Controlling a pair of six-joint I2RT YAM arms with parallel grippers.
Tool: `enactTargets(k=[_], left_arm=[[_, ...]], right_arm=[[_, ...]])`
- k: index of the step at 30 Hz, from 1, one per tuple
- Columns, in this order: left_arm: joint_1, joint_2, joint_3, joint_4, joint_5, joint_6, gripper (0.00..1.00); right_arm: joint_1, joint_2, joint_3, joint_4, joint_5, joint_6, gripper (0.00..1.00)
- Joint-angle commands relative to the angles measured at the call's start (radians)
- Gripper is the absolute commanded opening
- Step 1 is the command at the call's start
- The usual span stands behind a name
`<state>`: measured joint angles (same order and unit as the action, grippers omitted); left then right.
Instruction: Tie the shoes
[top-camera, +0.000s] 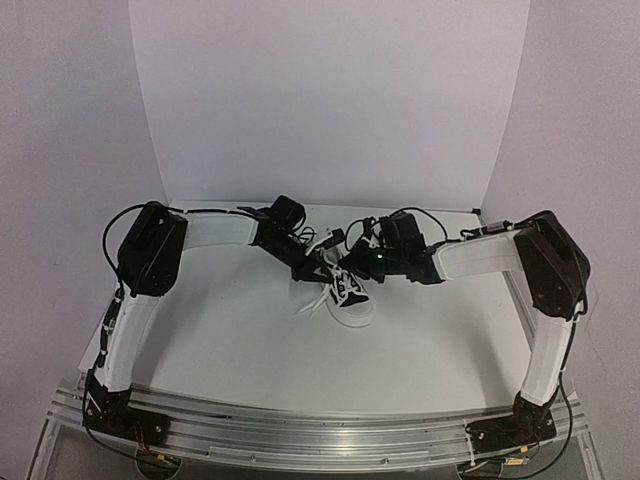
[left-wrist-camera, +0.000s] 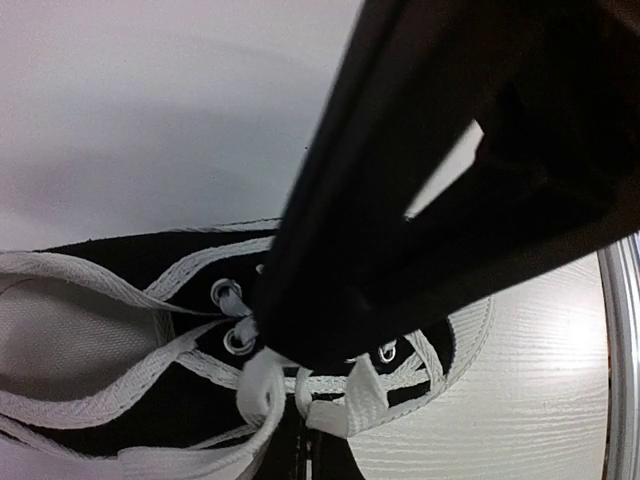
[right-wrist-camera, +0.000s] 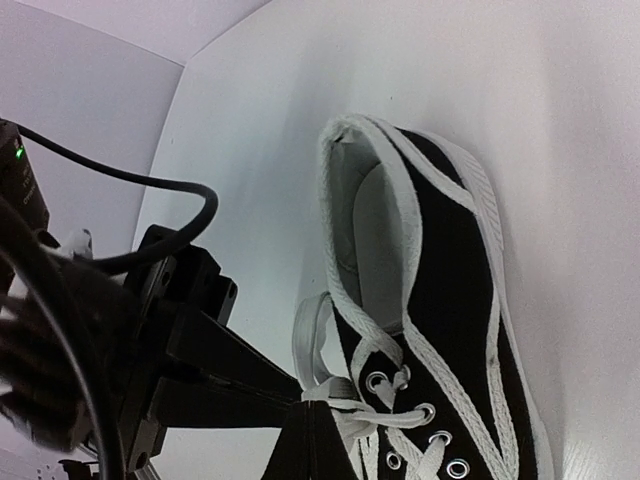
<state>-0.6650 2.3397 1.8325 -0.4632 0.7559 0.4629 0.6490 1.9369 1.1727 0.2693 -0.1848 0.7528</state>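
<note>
1. From above, the shoe (top-camera: 350, 297) lies mid-table (top-camera: 220, 340), between the arms. Its toe points toward the bases and its heel points away. The left gripper (top-camera: 310, 270) reaches the upper eyelets from the left. The right gripper (top-camera: 355, 262) is at the laces by the upper eyelets.
2. In the left wrist view, the fingers are closed to a point on a lace (left-wrist-camera: 262, 385), apparently pinching it.
3. In the right wrist view, the shoe runs lengthwise, with its eyelets at the bottom edge. This gripper's own fingers are closed. The left arm looks better placed to pull.
</note>
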Motion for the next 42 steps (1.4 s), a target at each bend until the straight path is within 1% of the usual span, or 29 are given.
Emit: enactTargets(k=[1, 7, 13, 18, 19, 23, 25, 27, 30, 32, 33, 34, 36, 42], left_arm=[[0.002, 0.0, 0.023, 0.012, 0.001, -0.129, 0.0], [0.009, 0.006, 0.02, -0.009, -0.034, -0.176, 0.0], [0.01, 0.001, 0.017, 0.028, -0.096, -0.22, 0.0], [0.008, 0.0, 0.017, 0.041, -0.068, -0.234, 0.0], [0.009, 0.001, 0.016, 0.044, -0.058, -0.237, 0.0], [0.01, 0.003, 0.008, 0.055, -0.056, -0.234, 0.0], [0.01, 0.001, 0.004, 0.054, -0.058, -0.223, 0.0], [0.01, -0.003, -0.002, 0.052, -0.059, -0.21, 0.0], [0.01, -0.009, -0.004, 0.05, -0.061, -0.196, 0.0], [0.009, -0.009, -0.004, 0.045, -0.06, -0.187, 0.0], [0.01, -0.009, -0.004, 0.039, -0.06, -0.186, 0.0], [0.011, -0.01, -0.005, 0.035, -0.06, -0.186, 0.0], [0.01, -0.012, -0.011, 0.033, -0.059, -0.191, 0.0], [0.01, -0.017, -0.027, 0.044, -0.074, -0.218, 0.0]], right_arm=[[0.008, -0.074, -0.021, 0.107, -0.05, 0.007, 0.0], [0.009, -0.083, -0.019, 0.108, -0.059, -0.014, 0.0], [0.011, -0.07, -0.009, 0.107, -0.108, -0.012, 0.0], [0.011, -0.036, 0.011, 0.099, -0.18, 0.003, 0.0], [0.011, -0.027, 0.02, 0.091, -0.193, 0.003, 0.02], [-0.002, -0.019, 0.047, 0.047, -0.21, -0.021, 0.29], [-0.019, -0.041, 0.051, 0.03, -0.212, -0.035, 0.35], [-0.04, -0.076, 0.057, -0.018, -0.204, -0.072, 0.37], [-0.066, -0.124, 0.076, -0.106, -0.183, -0.124, 0.36], [-0.085, -0.134, 0.087, -0.178, -0.154, -0.132, 0.3], [-0.095, -0.13, 0.086, -0.2, -0.142, -0.128, 0.25], [-0.102, -0.12, 0.085, -0.222, -0.124, -0.124, 0.21], [-0.104, -0.093, 0.1, -0.271, -0.1, -0.135, 0.19], [-0.104, 0.022, 0.172, -0.336, -0.138, -0.166, 0.12]])
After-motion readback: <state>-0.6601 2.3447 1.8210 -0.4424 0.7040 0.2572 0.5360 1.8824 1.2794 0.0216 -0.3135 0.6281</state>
